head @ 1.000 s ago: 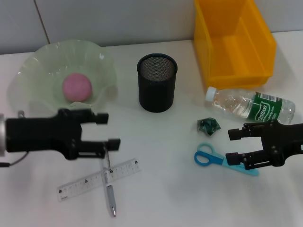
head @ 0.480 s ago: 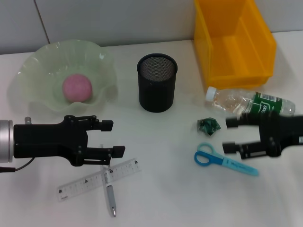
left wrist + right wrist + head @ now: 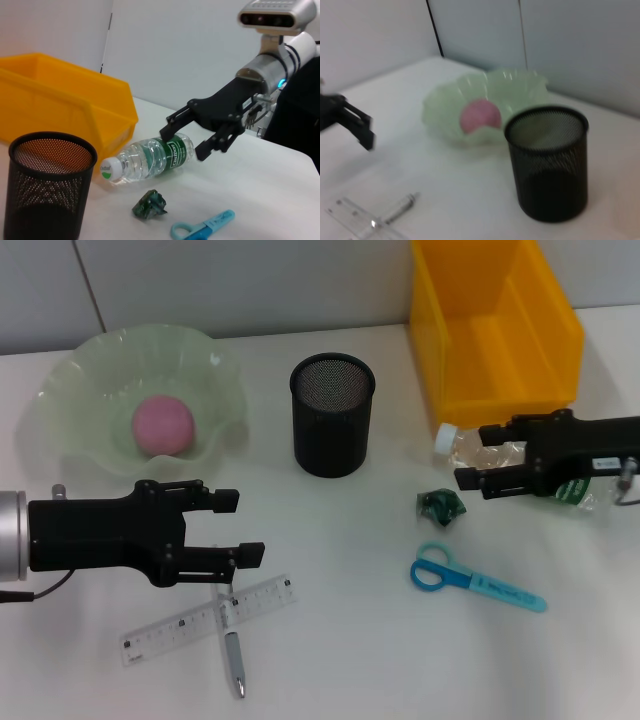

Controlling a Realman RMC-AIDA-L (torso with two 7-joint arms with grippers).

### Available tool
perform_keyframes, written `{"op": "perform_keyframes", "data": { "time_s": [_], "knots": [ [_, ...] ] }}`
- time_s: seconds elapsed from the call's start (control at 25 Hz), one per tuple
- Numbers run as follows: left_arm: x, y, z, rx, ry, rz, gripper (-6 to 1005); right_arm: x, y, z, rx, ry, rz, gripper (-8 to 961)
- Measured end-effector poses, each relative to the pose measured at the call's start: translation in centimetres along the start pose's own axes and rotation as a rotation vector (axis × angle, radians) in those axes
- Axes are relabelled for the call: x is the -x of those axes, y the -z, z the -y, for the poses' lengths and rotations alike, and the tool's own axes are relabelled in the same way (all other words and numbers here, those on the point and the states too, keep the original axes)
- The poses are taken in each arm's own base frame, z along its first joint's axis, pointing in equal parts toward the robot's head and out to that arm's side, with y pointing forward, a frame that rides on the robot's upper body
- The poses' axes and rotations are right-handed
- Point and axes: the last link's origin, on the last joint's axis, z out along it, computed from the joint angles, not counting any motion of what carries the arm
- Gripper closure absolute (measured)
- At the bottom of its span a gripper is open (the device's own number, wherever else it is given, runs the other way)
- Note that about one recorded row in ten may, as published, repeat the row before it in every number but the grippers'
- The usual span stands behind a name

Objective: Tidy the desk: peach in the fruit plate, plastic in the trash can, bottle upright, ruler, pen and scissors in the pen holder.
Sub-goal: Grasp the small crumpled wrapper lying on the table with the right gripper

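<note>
The bottle (image 3: pixel 530 462) lies on its side on the right of the desk (image 3: pixel 380 660), just near of the trash can (image 3: pixel 490 330), white cap toward the pen holder (image 3: pixel 332 415), as the right gripper (image 3: pixel 478 455) hangs over its clear shoulder with fingers spread wide and empty. A sound grip would probably close across the body near the label, then tip the bottle onto its base, clear of the yellow bin. The left gripper (image 3: pixel 245 527), also open and empty, hovers just far of the crossed ruler (image 3: pixel 210 620) and pen (image 3: pixel 230 625). The peach (image 3: pixel 162 425) sits in the fruit plate (image 3: pixel 70 390); trash can and pen holder look empty. Crumpled plastic (image 3: pixel 441 505) and scissors (image 3: pixel 475 580) lie near the bottle.
</note>
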Motion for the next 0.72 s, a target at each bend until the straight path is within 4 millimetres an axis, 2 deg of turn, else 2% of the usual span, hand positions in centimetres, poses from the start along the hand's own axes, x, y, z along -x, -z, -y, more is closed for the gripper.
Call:
{"op": "perform_keyframes", "data": {
  "time_s": [0.24,0.48,0.72],
  "knots": [
    [0.0,0.0,0.0,0.000,0.009,-0.002,193,1.7,-1.2,0.6,-0.011,-0.041,-0.099,270],
    [-0.1,0.1,0.0,-0.001,0.015,-0.009,193,4.1,-2.6,0.9,-0.019,-0.066,-0.280,274],
    [-0.1,0.2,0.1,-0.002,0.016,-0.015,193,5.4,-4.0,0.9,-0.044,-0.047,-0.421,278]
  ]
}}
